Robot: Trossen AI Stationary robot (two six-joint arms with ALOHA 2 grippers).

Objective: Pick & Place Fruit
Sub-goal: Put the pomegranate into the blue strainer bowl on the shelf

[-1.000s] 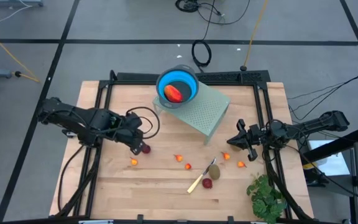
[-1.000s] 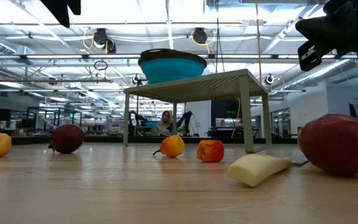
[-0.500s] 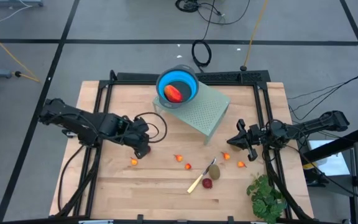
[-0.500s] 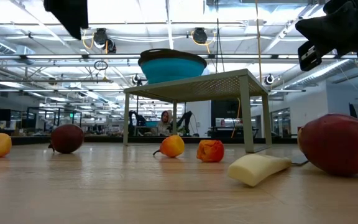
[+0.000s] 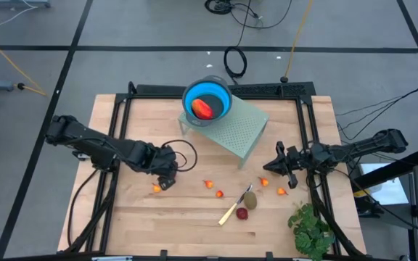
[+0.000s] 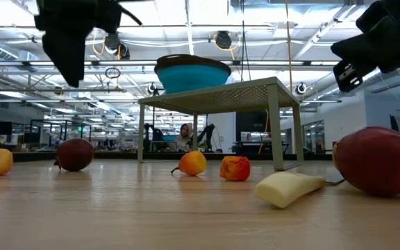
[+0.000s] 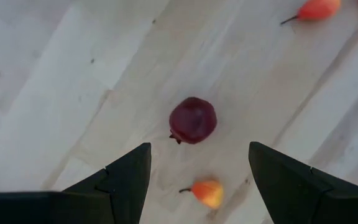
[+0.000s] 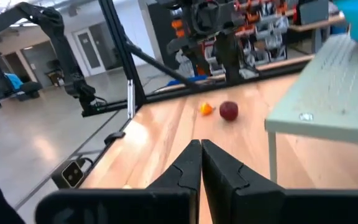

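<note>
My left gripper (image 5: pixel 168 176) is open and points down above a dark red ball (image 7: pixel 192 119) that rests on the wooden table; its fingers stand apart on either side of the ball without touching it. In the low view the left gripper (image 6: pixel 69 66) hangs well above the ball (image 6: pixel 75 154). A tiny orange piece (image 5: pixel 156 188) lies beside the ball. My right gripper (image 5: pixel 271 166) is shut and empty, held above the table at the right. A red-orange piece (image 5: pixel 203 109) lies in the blue bowl (image 5: pixel 220 93). One brownish-green oval (image 5: pixel 250 198) and a second dark red ball (image 5: pixel 242 214) lie near the front.
The blue bowl stands on a grey-green perforated stand (image 5: pixel 234 132) at the table's far middle. A pale-handled knife (image 5: pixel 231 212) lies by the oval. Tiny orange pieces (image 5: pixel 209 183) (image 5: pixel 281 191) are scattered mid-table. A leafy green bunch (image 5: pixel 310 228) lies at the near right corner.
My left gripper has come down over the dark red ball, which has stayed in place.
</note>
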